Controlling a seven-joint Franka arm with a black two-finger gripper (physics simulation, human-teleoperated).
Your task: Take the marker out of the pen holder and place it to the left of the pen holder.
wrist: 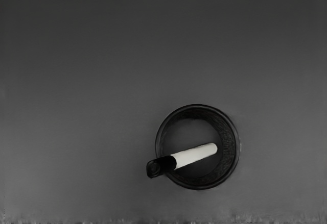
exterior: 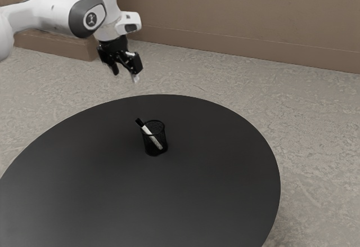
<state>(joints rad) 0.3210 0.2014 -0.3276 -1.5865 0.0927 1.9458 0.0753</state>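
Note:
High over the far part of the table, my black gripper [exterior: 125, 73] hangs open in the exterior view, with nothing between its fingers. Below it and toward the exterior view's right stands the black mesh pen holder [exterior: 154, 151], upright. A white marker [exterior: 153, 137] with a black cap leans inside it, the capped end sticking out over the rim toward the exterior view's left. From above, the wrist view gives the round pen holder [wrist: 232, 157] and the marker [wrist: 195, 155] lying slantwise across its opening, cap beyond the rim.
The round black table [exterior: 185, 202] has its curved edge on the exterior view's right. Behind it are a grey carpeted floor [exterior: 225, 78] and a brown wall [exterior: 242, 16].

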